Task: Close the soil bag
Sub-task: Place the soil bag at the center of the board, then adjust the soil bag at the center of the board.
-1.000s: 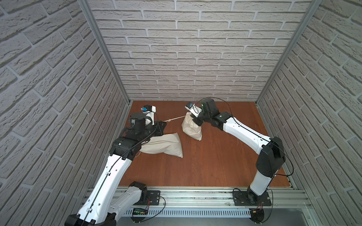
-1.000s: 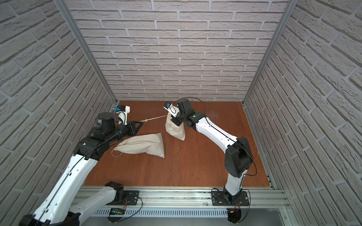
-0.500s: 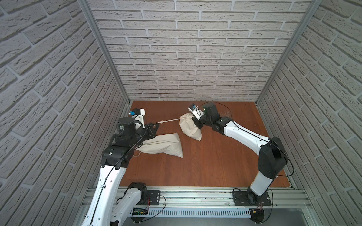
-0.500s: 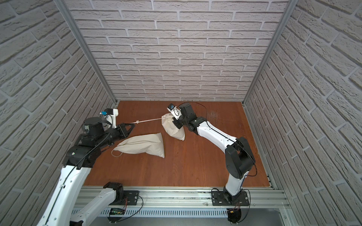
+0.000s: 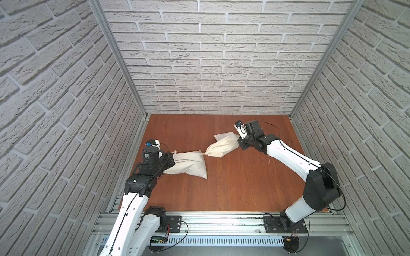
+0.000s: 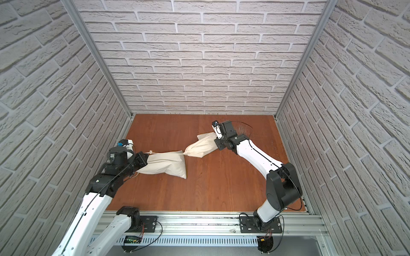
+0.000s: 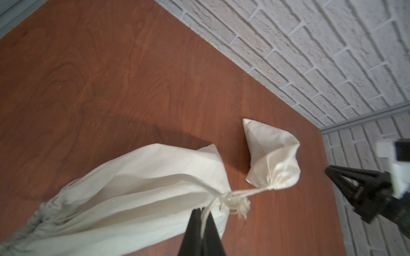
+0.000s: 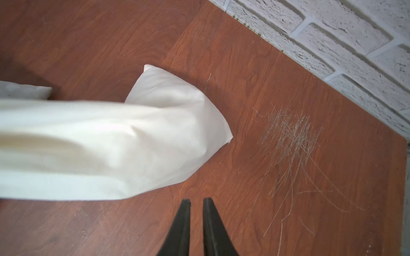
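Left wrist view: the left gripper (image 7: 201, 211) is clenched on the cream drawstring (image 7: 250, 193). The cord runs straight from a frayed knot beside its black fingertips to the puckered neck of the soil bag (image 7: 273, 155). In both top views the soil bag (image 5: 224, 146) (image 6: 203, 145) lies on its side on the reddish wooden table (image 5: 233, 188), a little far of the middle. Its gathered neck points left and near, just beside a corner of the larger cloth sack (image 5: 188, 164). That sack lies flat to the left, and its left end is hidden under the left arm's wrist.

At the soil bag's right end waits the right gripper (image 8: 196, 200). In the right wrist view its two black fingers (image 8: 184, 221) stand a narrow slit apart, with bare wood showing between them. It grasps nothing, and the bag's pale flank passes just beside the tips. Whether the gripper touches the cloth cannot be told. A patch of fine pale scratches (image 8: 290, 137) marks the table toward the far right corner, and white brick walls (image 5: 210, 66) close the scene on three sides.
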Motion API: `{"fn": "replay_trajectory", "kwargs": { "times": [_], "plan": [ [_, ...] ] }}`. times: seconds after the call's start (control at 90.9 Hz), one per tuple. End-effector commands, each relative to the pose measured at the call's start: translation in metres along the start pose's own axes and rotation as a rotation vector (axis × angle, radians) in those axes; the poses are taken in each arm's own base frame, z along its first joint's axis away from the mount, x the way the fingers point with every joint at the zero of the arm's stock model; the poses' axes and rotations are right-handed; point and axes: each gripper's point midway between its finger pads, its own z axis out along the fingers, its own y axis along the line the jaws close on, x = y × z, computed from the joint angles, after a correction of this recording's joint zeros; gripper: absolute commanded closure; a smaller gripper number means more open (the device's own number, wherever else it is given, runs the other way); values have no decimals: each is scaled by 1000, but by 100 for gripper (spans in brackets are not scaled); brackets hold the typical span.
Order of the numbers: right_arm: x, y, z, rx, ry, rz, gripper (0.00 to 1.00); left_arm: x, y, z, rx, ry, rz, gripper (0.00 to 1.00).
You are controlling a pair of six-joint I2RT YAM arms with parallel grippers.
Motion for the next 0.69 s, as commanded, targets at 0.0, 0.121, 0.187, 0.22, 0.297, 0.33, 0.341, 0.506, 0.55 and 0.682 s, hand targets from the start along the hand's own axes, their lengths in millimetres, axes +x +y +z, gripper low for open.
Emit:
{"fn": "replay_trajectory", "kwargs": {
  "times": [0.0,0.121,0.187,0.22,0.297,0.33,0.341,0.506,0.55,0.682],
  "plan": [
    [1,11,-18,-56,-43,53,72,0,14,19,-83,-59,-19,100],
    [6,5,-36,-43,-106,98,50,24,38,36,-189,-27,0,100],
    [10,-8,-44,-5,-135,144,38,37,49,47,-235,3,11,100],
    [14,-17,-47,25,-146,173,33,43,52,52,-253,23,19,100],
    [24,-37,-53,90,-169,239,27,59,56,67,-280,66,48,94],
    [28,-45,-55,116,-182,272,24,66,54,72,-285,83,68,91],
    [31,-48,-56,126,-184,283,23,69,54,75,-289,90,76,91],
    [61,-84,-66,248,-246,454,8,105,28,103,-272,161,181,81],
    [69,-93,-69,279,-261,493,4,115,16,108,-256,168,216,80],
    [94,-118,-75,366,-300,600,1,139,-36,121,-159,185,308,75]
  ]
}}
